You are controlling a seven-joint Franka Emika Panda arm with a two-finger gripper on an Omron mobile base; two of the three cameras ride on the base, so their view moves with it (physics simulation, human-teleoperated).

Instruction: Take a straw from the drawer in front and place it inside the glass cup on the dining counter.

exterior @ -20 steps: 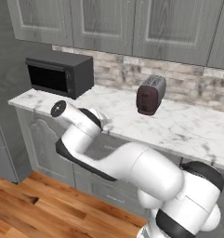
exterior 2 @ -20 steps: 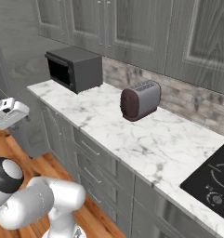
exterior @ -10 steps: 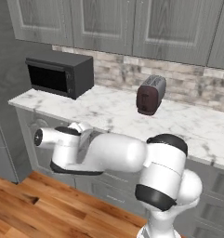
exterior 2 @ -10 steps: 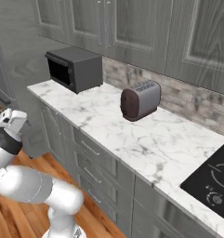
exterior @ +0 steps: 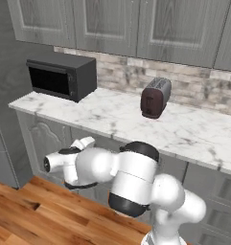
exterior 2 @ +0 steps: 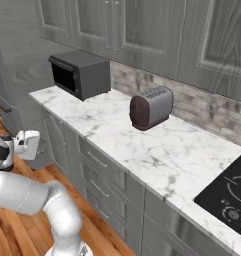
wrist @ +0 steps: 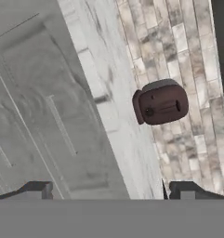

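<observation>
Gripper (wrist: 106,190) jaws wide, empty, low at frame left. Drawer (exterior 2: 99,161) fronts sit right of it, shut, handles running along the counter.

- The drawer (exterior 2: 99,161), a shallow grey front with a slim horizontal bar handle, sits shut directly under the marble worktop's edge, topmost in its stack of drawers.

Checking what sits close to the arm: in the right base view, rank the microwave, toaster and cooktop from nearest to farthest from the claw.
1. The boxy black microwave, at the worktop's left end, nearest the open claw.
2. The dark brown toaster, mid-worktop.
3. The black glass cooktop, far right.
</observation>
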